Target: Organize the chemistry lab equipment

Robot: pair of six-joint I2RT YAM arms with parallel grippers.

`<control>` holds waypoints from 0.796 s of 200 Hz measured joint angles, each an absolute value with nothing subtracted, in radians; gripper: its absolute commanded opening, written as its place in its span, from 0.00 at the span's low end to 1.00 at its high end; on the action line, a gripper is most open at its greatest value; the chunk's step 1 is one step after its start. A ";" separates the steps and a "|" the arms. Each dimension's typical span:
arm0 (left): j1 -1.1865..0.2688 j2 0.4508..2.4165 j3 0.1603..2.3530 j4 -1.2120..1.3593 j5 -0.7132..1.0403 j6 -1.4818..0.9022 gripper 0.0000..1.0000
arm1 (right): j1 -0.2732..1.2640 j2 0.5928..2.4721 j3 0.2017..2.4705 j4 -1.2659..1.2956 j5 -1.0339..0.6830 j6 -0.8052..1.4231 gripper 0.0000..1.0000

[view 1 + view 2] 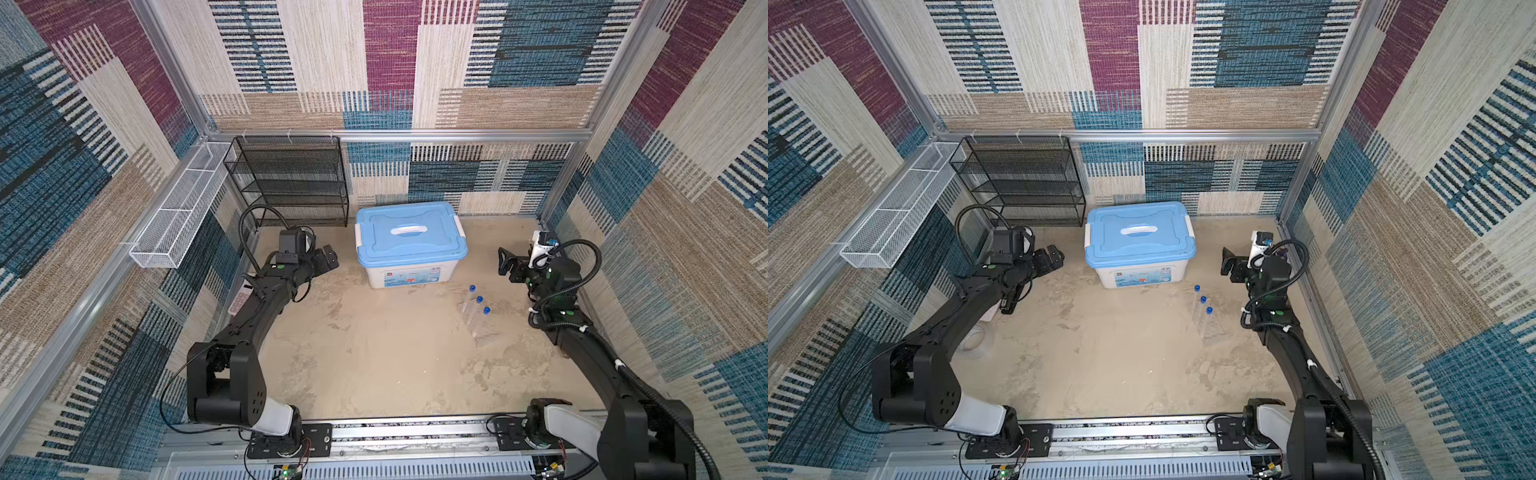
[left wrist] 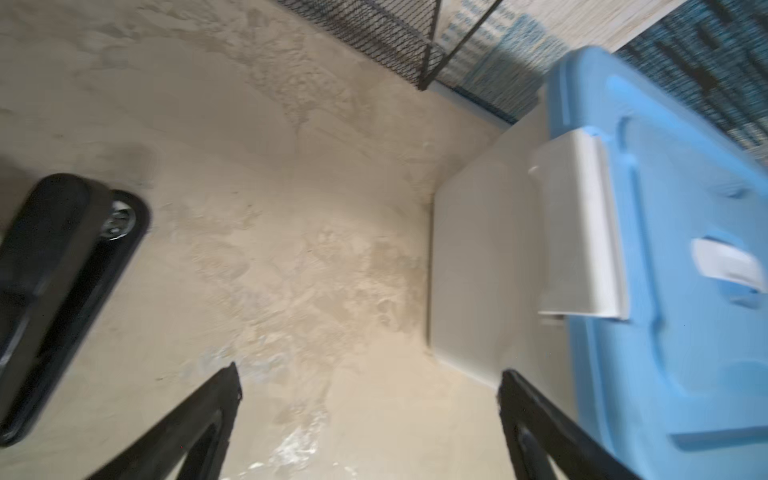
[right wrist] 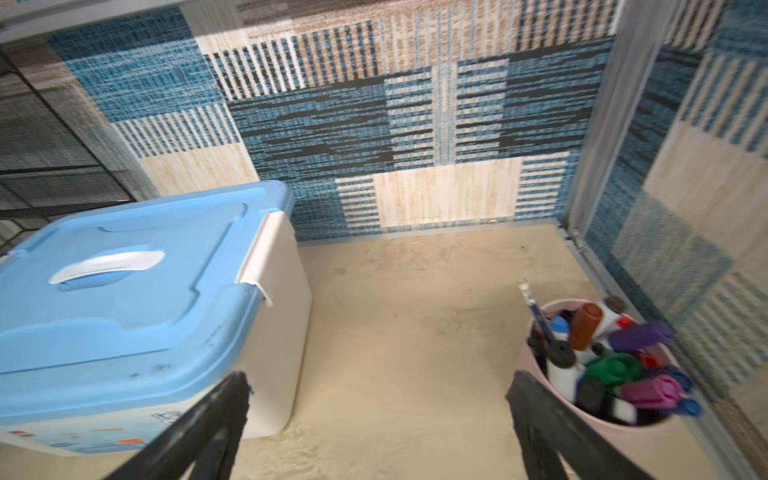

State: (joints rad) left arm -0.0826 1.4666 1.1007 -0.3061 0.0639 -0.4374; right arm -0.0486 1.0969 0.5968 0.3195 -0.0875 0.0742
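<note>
Left fingers [image 2: 208,415] and right fingers [image 3: 214,417] spread, empty, flanking closed box [image 1: 409,249]. Three tubes [image 1: 479,299] lie on bench [image 1: 374,357] near right arm: probably light, slick, fragile, roll-prone; pinch mid-body across the barrel, gently.

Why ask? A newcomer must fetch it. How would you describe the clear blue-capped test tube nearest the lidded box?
Find the white plastic storage box with a blue lid at the back. Off its front right corner, three clear blue-capped test tubes lie side by side. Yours is the end tube, cap closest to the box.
</note>
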 measured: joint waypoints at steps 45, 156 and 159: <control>-0.081 1.366 0.876 -0.185 -0.111 -0.308 0.99 | -0.060 1.056 0.356 0.513 0.037 0.036 0.99; -0.081 1.322 0.598 0.168 -0.241 -0.141 1.00 | -0.061 1.142 0.108 0.906 0.085 0.025 0.99; -0.081 1.322 0.594 0.176 -0.243 -0.137 1.00 | -0.061 1.148 0.109 0.916 0.084 0.025 0.99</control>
State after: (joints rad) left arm -0.0807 1.3224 0.5941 0.1761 -0.2432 -0.1371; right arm -0.0608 1.1481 0.1085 0.9165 0.0837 0.0254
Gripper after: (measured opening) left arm 0.997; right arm 0.991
